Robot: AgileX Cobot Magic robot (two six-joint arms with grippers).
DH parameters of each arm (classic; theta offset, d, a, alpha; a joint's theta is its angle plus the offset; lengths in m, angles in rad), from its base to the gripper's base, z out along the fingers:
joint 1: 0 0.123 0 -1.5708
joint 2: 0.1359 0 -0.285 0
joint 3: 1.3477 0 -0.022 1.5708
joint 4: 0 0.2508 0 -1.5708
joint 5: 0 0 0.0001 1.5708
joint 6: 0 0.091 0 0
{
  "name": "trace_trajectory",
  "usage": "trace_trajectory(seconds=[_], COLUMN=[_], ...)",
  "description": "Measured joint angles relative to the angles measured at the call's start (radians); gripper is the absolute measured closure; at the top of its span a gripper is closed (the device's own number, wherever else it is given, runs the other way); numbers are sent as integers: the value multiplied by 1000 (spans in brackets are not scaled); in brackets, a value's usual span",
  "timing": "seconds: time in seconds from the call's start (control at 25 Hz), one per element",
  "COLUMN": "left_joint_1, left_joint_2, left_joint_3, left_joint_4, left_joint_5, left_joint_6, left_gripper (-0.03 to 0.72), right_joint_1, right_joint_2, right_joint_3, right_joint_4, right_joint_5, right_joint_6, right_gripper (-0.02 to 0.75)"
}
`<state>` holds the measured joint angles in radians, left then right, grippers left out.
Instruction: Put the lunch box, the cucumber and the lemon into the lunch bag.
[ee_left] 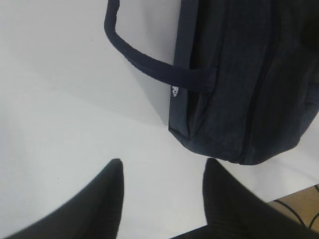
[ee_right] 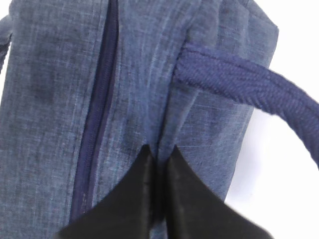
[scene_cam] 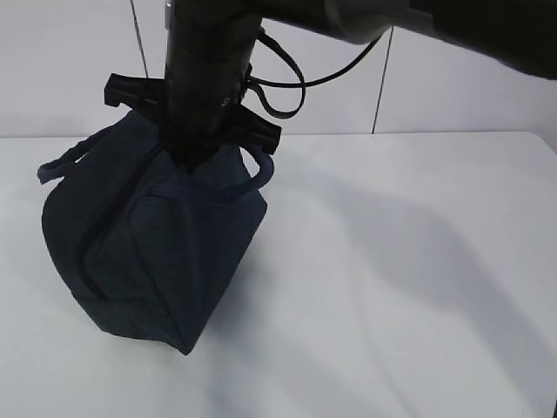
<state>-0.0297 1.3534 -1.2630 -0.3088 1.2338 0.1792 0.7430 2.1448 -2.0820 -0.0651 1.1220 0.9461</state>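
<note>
The dark navy lunch bag (scene_cam: 148,252) stands tilted on the white table, pulled up at its top. My right gripper (scene_cam: 193,164) reaches down from above and is shut on a fold of the bag's top fabric (ee_right: 159,152), just right of the closed zipper (ee_right: 99,114) and near a loop handle (ee_right: 249,82). My left gripper (ee_left: 163,163) hangs open over bare table with nothing between its fingers. One end of the bag (ee_left: 249,89) and its other handle (ee_left: 139,62) lie just beyond it. The lunch box, the cucumber and the lemon are out of view.
The white table (scene_cam: 409,287) stretches right and forward of the bag. Its edge (ee_left: 294,191) shows near my left gripper, with wooden floor and cables beyond. A black cable (scene_cam: 287,83) loops off my right arm above the bag.
</note>
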Motion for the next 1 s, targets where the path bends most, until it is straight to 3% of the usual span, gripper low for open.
trace_trajectory(seconds=[0.28,0.6,1.0], left_joint_1=[0,0,0], left_joint_2=[0,0,0], left_joint_3=[0,0,0], left_joint_4=[-21,-34,-34], left_joint_5=[0,0,0], left_joint_6=[10,27,33], left_gripper=[318,319,319], right_joint_1=[0,0,0], right_joint_2=[0,-4,-5], right_joint_3=[0,0,-70], right_joint_4=[-15,-26,-80], right_joint_5=[5,9,115], right_joint_6=[-16,-49,-182], right_gripper=[713,381,351])
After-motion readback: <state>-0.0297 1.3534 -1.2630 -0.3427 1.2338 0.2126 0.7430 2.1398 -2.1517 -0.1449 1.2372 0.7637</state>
